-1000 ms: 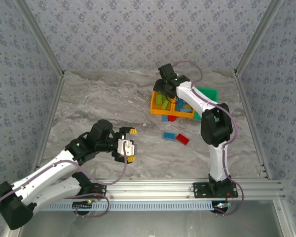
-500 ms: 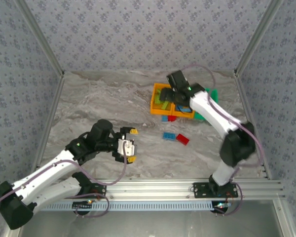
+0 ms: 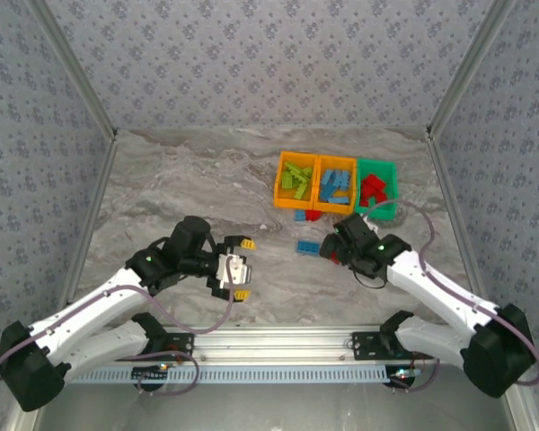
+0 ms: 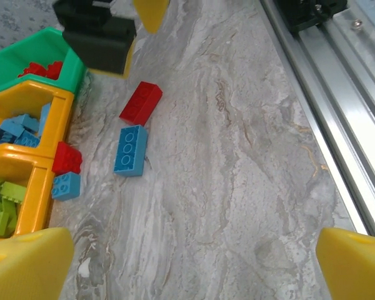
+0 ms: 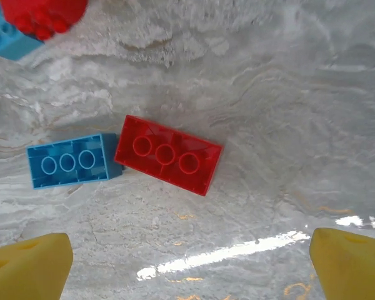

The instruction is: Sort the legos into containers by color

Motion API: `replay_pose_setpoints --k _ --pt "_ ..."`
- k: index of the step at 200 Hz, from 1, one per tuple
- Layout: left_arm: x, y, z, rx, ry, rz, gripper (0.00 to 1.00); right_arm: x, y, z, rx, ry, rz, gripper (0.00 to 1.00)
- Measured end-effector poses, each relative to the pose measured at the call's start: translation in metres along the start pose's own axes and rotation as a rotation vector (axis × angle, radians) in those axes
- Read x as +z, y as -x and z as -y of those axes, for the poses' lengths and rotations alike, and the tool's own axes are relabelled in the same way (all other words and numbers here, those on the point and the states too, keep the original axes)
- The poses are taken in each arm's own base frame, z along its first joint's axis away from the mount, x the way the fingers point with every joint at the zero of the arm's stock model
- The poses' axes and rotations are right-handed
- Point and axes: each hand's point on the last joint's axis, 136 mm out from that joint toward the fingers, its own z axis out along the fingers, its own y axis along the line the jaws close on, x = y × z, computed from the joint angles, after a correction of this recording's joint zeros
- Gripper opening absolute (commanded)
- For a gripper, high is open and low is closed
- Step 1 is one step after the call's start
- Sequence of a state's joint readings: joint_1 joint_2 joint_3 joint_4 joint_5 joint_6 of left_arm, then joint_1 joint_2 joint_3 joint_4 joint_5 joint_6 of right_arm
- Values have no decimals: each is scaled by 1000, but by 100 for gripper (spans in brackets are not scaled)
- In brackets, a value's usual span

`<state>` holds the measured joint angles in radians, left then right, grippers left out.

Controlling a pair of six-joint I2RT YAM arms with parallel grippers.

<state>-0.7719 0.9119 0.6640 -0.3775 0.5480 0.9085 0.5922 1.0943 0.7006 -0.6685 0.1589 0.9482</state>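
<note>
The right claw (image 5: 187, 265) is spread wide and pinches nothing. The loose red brick (image 5: 167, 155) lies flat on the table (image 5: 287, 94) under the gap between its yellow fingertips (image 5: 28, 259). A blue brick (image 5: 67, 161) sits just beside the red brick's end, corner to corner.

Beyond the red brick, three bins stand in a row: an orange bin (image 3: 279, 184) with green bricks, a second orange bin (image 3: 336, 159) with blue, and a green bin (image 3: 377, 162) with red. A second red brick (image 4: 67, 157) and a small blue brick (image 4: 65, 185) lie between the loose red brick and the bins, against the orange walls.

The left claw (image 3: 243, 268), also spread wide and empty, hangs well left of the red brick, with open marble between them. The metal rail (image 4: 337, 75) runs on the near side of the red brick.
</note>
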Motion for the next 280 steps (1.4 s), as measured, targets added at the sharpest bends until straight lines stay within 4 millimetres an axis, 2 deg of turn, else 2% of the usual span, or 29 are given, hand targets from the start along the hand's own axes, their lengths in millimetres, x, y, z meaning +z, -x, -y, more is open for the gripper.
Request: replay_pose_setpoints --k 42,85,104,122,161,206,235,254,268,280 --pt "-1 4 7 9 -34 25 99 38 6 -4 88 -38 -81 100" --pt "-1 4 8 17 -37 25 99 68 15 -10 125 -67 -126 99" --pt "-1 3 9 16 -41 22 99 75 16 -15 123 -68 -140 92" --pt "-1 3 9 19 -43 21 99 79 17 -16 118 -80 -145 81" --pt "-1 1 11 17 -51 15 99 79 16 -13 124 -94 -135 62" --pt "-1 1 11 21 -51 15 99 70 10 -10 105 -93 -120 59" --pt "-1 1 11 22 -51 15 99 43 23 -13 116 -46 -50 59" --pt "-1 1 11 22 -51 15 99 16 46 -11 156 -4 23 58" --pt "-1 1 11 23 -51 15 99 -4 76 -4 210 12 94 58" --pt "-1 1 11 22 -51 15 99 -20 111 4 261 21 165 58"
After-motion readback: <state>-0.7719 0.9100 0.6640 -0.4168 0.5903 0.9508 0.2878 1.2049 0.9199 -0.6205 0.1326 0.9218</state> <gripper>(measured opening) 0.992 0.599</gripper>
